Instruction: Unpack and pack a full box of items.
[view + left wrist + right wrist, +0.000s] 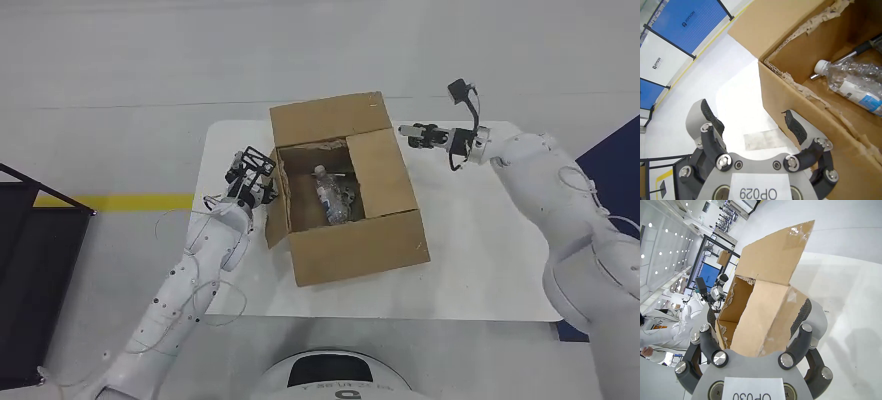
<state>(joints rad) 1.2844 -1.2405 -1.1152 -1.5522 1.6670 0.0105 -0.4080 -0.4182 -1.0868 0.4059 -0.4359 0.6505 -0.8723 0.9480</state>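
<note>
So both jaws gape wide, empty: torn cardboard box just beside left gripper, crinkly clear bottle inside; right gripper faces its smooth flap.

I work at a white rectangular table that stands on a pale grey floor. A clear, tape-like rectangular patch lies flat on the tabletop. To my left a yellow painted line runs across the floor toward the table, and a black metal frame stands at its outer end. A dark blue surface shows just beside the table on my right. Blue perforated panels in black frames stand farther off, alternating with white panels. A small brown cardboard carton sits far back in the room.
</note>
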